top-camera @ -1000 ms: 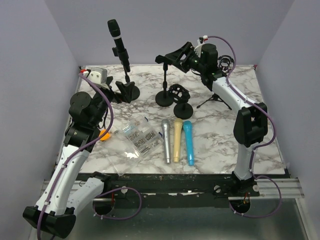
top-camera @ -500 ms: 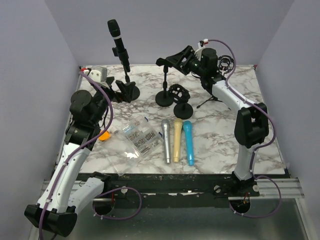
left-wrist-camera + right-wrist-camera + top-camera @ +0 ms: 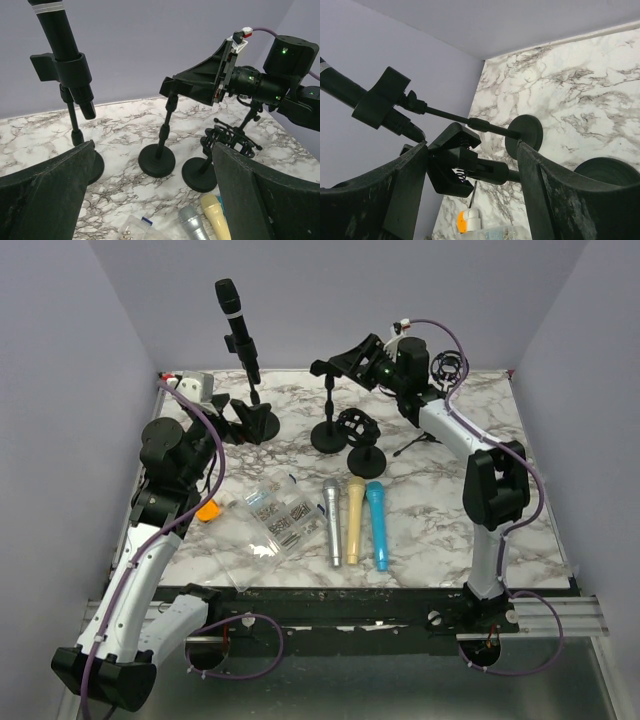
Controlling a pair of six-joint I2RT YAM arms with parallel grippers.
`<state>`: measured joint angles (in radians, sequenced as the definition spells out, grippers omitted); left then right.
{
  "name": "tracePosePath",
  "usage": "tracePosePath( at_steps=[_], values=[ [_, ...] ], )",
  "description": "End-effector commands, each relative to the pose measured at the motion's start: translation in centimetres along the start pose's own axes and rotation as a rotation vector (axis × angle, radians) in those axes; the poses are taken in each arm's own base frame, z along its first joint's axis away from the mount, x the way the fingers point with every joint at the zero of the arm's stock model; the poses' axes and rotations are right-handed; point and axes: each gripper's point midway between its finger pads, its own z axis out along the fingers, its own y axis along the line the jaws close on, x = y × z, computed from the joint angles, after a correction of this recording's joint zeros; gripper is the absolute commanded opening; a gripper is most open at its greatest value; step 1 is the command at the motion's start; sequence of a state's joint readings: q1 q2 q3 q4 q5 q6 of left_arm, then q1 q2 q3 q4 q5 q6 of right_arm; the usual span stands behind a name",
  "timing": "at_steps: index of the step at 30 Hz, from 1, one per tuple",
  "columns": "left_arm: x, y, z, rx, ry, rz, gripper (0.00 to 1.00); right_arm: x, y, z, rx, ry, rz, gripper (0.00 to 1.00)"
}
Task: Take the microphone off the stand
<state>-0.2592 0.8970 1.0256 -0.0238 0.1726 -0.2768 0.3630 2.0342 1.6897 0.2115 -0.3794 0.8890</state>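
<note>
Marble counter [image 3: 440, 500], with a black stand [image 3: 262, 425] on a round base at its far left. Clamped high on it, tilted with head up: the microphone [image 3: 238, 330], slim and black, white band just below the head, tail poking out beneath the clamp. Left tool [image 3: 153, 146] spread wide, just near of that base, gripping nothing. Right tool [image 3: 471, 145] likewise spread, one finger either side of the bare clip [image 3: 452, 157] on the middle stand [image 3: 330, 430], further right.

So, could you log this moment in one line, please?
microphone: in stand | left gripper: open, empty | right gripper: open around empty clip
</note>
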Motion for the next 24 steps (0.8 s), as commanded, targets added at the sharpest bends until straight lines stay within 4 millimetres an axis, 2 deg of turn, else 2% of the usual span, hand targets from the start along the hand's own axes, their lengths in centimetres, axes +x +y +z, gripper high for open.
tracePosePath(
  at_steps=[1,5,11,19,21,24],
  values=[
    [-0.3,-0.1,0.0,0.019,-0.010,-0.011,0.96,6.5,-9.7,0.5,0.266,0.164,0.009,0.71],
    [-0.5,0.0,0.1,0.023,-0.016,-0.022,0.96,7.2,-10.2,0.5,0.273,0.179,0.014,0.71],
    [-0.7,0.1,0.2,0.026,-0.025,-0.026,0.96,7.8,-10.9,-0.5,0.305,0.173,0.001,0.71],
    [-0.4,0.2,0.3,0.029,-0.019,-0.034,0.95,7.7,-11.4,0.3,0.316,0.186,-0.015,0.71],
    [-0.4,0.3,0.4,0.025,-0.018,-0.033,0.96,7.5,-11.1,0.3,0.314,0.191,-0.018,0.72],
    [-0.2,0.4,0.5,0.024,-0.013,-0.037,0.95,6.1,-9.3,0.2,0.285,0.170,-0.038,0.74]
  ],
)
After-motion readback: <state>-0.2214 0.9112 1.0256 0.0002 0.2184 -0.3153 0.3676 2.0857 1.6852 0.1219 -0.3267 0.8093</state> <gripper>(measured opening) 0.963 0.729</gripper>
